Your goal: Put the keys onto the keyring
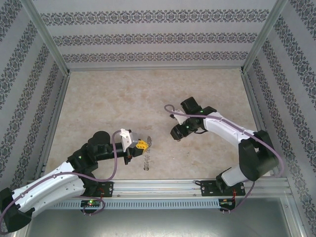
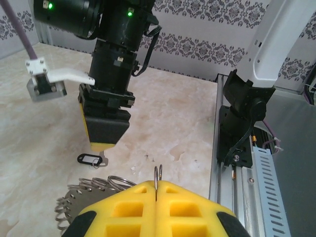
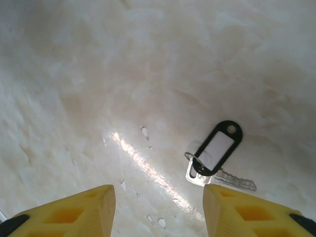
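My left gripper (image 2: 156, 185) (image 1: 141, 144) is shut on a thin wire loop (image 2: 158, 174) that stands edge-on between its yellow fingers. The grey keyring (image 2: 66, 208) (image 1: 146, 161) lies just below and left of it, its rim loops (image 2: 112, 181) fanned out. The key (image 3: 223, 179) (image 2: 102, 161) lies flat on the marble, a dark oval tag (image 3: 218, 147) (image 2: 89, 158) over its head. My right gripper (image 3: 158, 193) (image 1: 177, 135) hangs open above the table. The key lies ahead of its right finger (image 3: 247, 212), outside the gap.
Patterned walls enclose the marble table (image 1: 148, 94). An aluminium rail (image 1: 197, 186) runs along the near edge, with the right arm's black base (image 2: 242, 123) bolted to it. The right arm's wrist camera (image 2: 46, 85) juts out beside its gripper.
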Robot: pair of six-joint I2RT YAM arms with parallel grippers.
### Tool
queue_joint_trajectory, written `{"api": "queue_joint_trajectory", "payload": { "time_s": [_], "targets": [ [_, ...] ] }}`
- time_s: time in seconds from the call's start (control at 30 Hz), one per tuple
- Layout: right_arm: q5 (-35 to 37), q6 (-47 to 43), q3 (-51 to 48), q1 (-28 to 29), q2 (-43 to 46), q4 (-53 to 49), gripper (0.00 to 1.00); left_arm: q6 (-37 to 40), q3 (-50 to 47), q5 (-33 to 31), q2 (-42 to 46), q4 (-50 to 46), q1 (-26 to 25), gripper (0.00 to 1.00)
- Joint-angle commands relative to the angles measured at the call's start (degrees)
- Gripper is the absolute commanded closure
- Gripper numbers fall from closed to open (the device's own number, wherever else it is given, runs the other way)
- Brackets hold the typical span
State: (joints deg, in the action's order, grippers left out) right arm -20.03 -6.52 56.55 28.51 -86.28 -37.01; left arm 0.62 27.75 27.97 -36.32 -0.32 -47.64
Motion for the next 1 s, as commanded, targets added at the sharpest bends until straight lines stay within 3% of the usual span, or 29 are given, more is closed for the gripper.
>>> {"api": "queue_joint_trajectory", "payload": {
  "time_s": [0.0,0.1,0.33,0.97],
  "targets": [
    [-0.69,-10.06,3.40,0.21,-2.20,-6.50,0.52,-0.97,-0.59,-0.20,1.33,2.84,-0.61,1.00],
    [-3.47,-15.82,5.64,-1.34,-4.49,-9.21,0.54,-1.07,-0.85,0.03,1.38,3.37,-0.61,1.00],
    [-4.87,-19.80,8.92,-2.96,-9.32,-9.09,0.52,-0.67,-0.44,0.26,1.07,3.80,-0.53,1.00],
    [0.55,-25.34,10.68,-2.15,-15.58,-11.58,0.61,-1.00,-0.41,0.29,2.61,3.97,-0.53,1.00]
  ]
}}
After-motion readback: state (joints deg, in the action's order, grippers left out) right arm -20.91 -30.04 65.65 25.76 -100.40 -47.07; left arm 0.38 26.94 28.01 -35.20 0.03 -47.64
